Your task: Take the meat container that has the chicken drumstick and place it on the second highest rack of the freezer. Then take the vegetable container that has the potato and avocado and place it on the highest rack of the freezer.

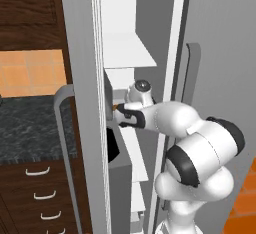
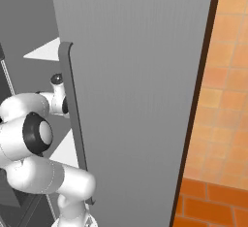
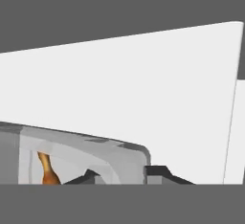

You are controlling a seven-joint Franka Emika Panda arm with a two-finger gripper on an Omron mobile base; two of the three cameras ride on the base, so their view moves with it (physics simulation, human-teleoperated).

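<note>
My gripper [image 1: 118, 112] reaches left into the open freezer at mid height, beside the edge of the left door. In the hand view its two dark fingertips [image 3: 160, 173] stand at the bottom, shut on the rim of the clear meat container [image 3: 86, 149]. The orange-brown chicken drumstick [image 3: 46, 170] lies inside it at the lower left. A small orange bit of the drumstick [image 1: 116, 107] also peeks out by the hand in the left base view. The container sits low over a broad white freezer rack [image 3: 119, 89]. Whether it rests on that rack I cannot tell.
White racks [image 1: 129, 50] stack up inside the freezer above the hand. The grey right door [image 2: 140, 75] with its dark handle [image 2: 72, 124] stands shut close to my arm. Left of the freezer are a dark stone counter [image 1: 30, 128] and wooden drawers [image 1: 40, 193].
</note>
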